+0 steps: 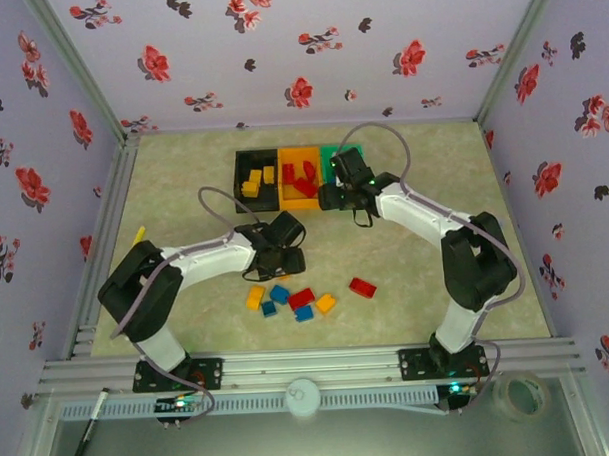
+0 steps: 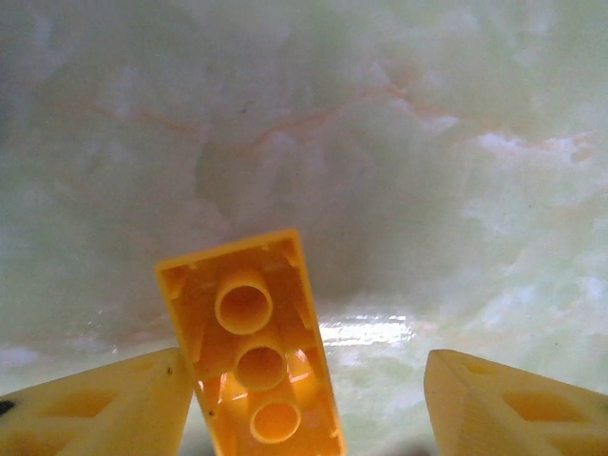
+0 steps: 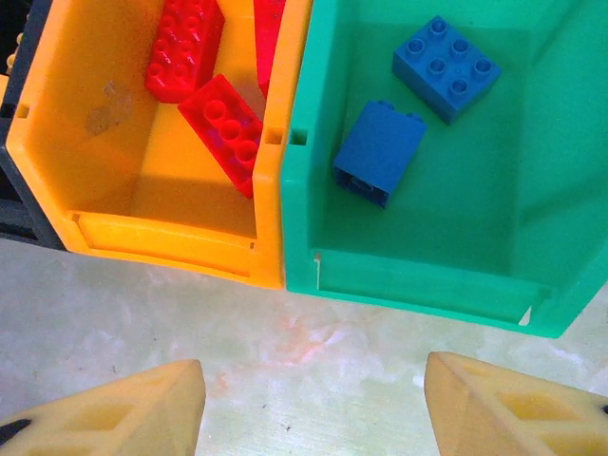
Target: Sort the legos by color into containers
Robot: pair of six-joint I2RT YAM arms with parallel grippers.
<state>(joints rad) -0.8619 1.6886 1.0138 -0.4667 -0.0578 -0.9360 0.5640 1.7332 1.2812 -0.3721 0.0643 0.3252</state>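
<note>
From above, the three joined open-topped plastic bins (image 1: 282, 153) sit at the far middle of the table. The black one holds yellow bricks, the orange one holds red bricks, and the green one is partly covered by the right gripper (image 1: 341, 187). The left gripper (image 1: 275, 254) hangs just beyond the loose red, blue and yellow-orange plastic bricks (image 1: 301, 298) scattered near the arm bases.

In the left wrist view, the left gripper (image 2: 306, 366) has its jaws apart. A yellow-orange rectangular plastic brick (image 2: 252, 351), hollow underside up, leans against the left finger (image 2: 104, 408), with a clear gap to the other finger. The step in hand looks like picking up this brick. Next, the jaws need to close squarely on it before carrying it to the black bin.

In the right wrist view, the right gripper (image 3: 313, 375) has its jaws apart and empty above bare table, just before the orange bin (image 3: 161, 237) and the green bin (image 3: 418, 290). Two blue bricks (image 3: 380, 152) lie in the green bin. This arm likely needs to return to the loose pile.
</note>
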